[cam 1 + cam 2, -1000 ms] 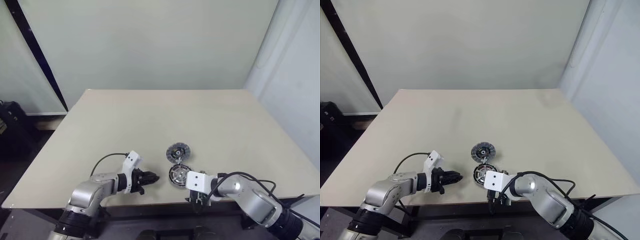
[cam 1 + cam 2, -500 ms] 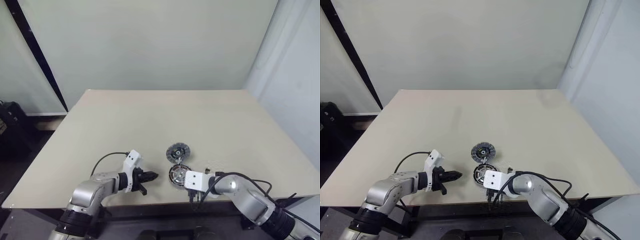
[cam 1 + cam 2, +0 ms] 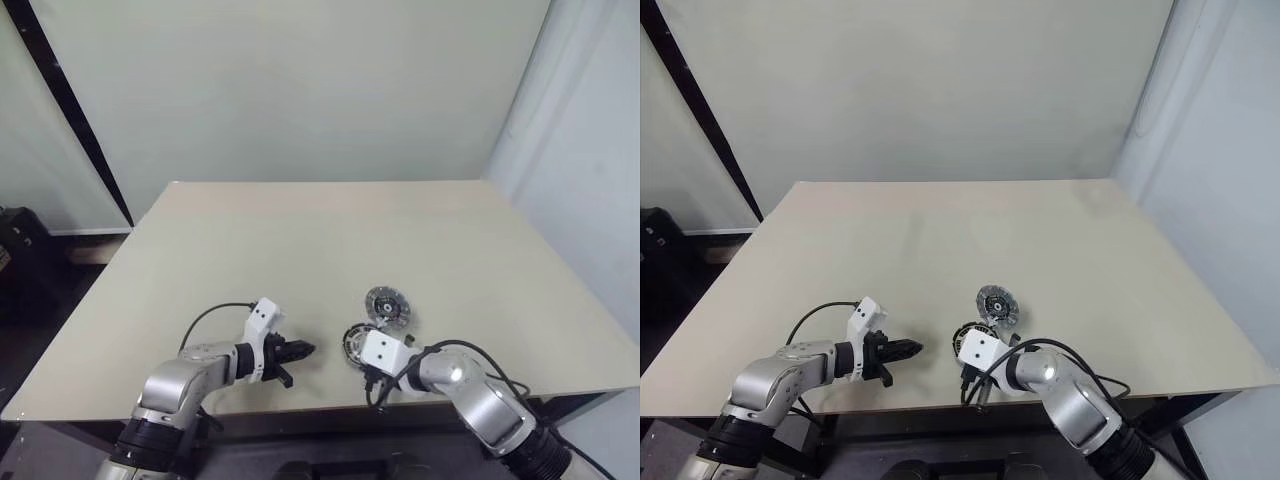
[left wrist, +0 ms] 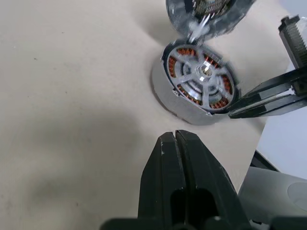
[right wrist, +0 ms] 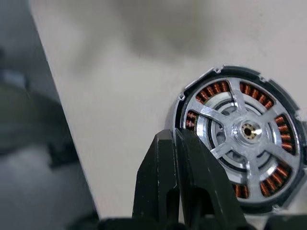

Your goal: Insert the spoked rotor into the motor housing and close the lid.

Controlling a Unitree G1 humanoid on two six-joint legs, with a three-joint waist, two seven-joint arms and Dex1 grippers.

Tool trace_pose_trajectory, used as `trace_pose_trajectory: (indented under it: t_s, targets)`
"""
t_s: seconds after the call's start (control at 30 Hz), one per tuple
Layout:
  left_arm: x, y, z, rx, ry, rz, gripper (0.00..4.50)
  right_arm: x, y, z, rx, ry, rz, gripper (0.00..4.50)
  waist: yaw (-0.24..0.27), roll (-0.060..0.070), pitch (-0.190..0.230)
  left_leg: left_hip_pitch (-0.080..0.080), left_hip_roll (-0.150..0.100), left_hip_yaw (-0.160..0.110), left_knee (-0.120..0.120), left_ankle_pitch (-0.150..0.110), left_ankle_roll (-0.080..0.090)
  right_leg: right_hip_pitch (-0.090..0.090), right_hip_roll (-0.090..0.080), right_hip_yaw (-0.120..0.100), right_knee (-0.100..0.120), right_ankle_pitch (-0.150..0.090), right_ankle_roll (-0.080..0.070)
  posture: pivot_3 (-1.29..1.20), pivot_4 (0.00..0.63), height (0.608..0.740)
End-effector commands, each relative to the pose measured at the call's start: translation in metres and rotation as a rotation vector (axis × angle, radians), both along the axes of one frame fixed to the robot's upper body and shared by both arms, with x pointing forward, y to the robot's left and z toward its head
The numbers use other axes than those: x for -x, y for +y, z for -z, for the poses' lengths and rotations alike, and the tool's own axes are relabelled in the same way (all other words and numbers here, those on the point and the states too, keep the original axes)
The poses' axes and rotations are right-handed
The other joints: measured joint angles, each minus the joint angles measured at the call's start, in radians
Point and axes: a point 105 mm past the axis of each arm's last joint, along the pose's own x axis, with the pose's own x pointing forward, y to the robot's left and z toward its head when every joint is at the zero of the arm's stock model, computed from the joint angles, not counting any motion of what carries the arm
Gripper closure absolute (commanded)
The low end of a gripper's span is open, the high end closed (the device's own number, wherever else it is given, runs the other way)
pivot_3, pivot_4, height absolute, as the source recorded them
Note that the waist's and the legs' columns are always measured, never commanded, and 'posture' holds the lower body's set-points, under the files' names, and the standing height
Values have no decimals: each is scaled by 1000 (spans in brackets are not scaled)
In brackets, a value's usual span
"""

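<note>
The motor housing (image 5: pixel 225 72), a dark ring with copper windings, lies near the table's front edge. The spoked rotor (image 5: pixel 249 129) sits inside it, silver spokes over the copper. The same housing (image 3: pixel 352 338) is partly hidden behind my right wrist in the head view. The lid (image 3: pixel 388 305), a grey disc with a dark rim, lies just beyond and to the right of the housing. My right gripper (image 5: pixel 175 136) is shut and empty, its tip at the housing's near rim. My left gripper (image 3: pixel 303 350) is shut and empty, a short way left of the housing.
The beige table (image 3: pixel 330 240) ends at its front edge just behind both grippers. A black cable (image 3: pixel 205 320) loops from my left wrist. A pale wall stands behind the table, and a dark bag (image 3: pixel 20 225) sits on the floor at far left.
My right gripper has shut and swung left to the housing's rim. The lid has shifted to the right. The left gripper finished shutting and stayed in place.
</note>
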Motion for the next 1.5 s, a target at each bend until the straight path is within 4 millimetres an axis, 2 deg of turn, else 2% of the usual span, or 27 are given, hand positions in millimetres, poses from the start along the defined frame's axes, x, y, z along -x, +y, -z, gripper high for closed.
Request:
trace_pose_trajectory:
  t_s: [0.03, 0.2, 0.47, 0.73, 1.0, 1.1, 1.33, 1.47, 1.5]
  targets:
    - [-7, 2, -11, 4, -49, -11, 4500, 3, 20, -27, -105, 35, 37, 4474, 0, 0, 0, 0, 0, 0, -1, 0, 0, 0, 0, 0, 0, 0, 0, 0, 0, 740]
    - [-8, 3, -11, 7, -58, -31, 4500, -2, 28, -23, -87, 104, 125, 4474, 0, 0, 0, 0, 0, -1, -2, 0, -1, 0, 0, -1, 0, 0, 0, 0, 0, 740]
    - [-16, 14, -14, 5, -89, -98, 4500, -4, 35, -5, -60, 173, 212, 4474, 0, 0, 0, 1, 0, 0, -1, -1, -1, 0, -1, -1, -2, 0, 0, 0, 0, 740]
    - [-16, 20, -13, -2, -93, -119, 4500, -24, 42, -5, -203, 232, 407, 4474, -1, 1, 0, 2, 1, 0, -1, -3, -5, -1, 0, -2, -2, 0, 0, 0, 0, 740]
    - [-13, 14, -11, 4, -87, -108, 4500, -24, 41, -5, -181, 218, 388, 4474, 0, 3, 1, 2, 2, 1, -1, -3, -5, -1, -3, -2, -4, 0, 0, 0, 0, 740]
    - [-13, 14, -10, 3, -85, -106, 4500, -20, 41, -7, -174, 210, 361, 3821, 0, 2, 1, 2, 1, 1, -1, -3, -5, -1, -4, -2, -4, 0, 0, 0, 0, 740]
    - [-12, 14, -10, 5, -83, -100, 4500, -15, 43, -24, -186, 168, 304, 1457, 0, 1, 0, -1, 0, 0, -4, -3, -5, -3, -3, -2, -4, 0, 0, 0, 0, 740]
    - [-12, 15, -10, 3, -81, -98, 4500, -13, 45, -51, -246, 129, 280, 121, 0, 1, 0, -5, 0, 0, -6, -3, -5, -7, -2, -2, -3, 0, 0, 0, 0, 740]
    - [-12, 15, -10, 3, -82, -96, 4500, -13, 44, -59, -261, 116, 276, 30, 0, 1, 0, -7, 0, 0, -6, -3, -4, -10, -2, -2, -3, 0, 0, 0, 0, 740]
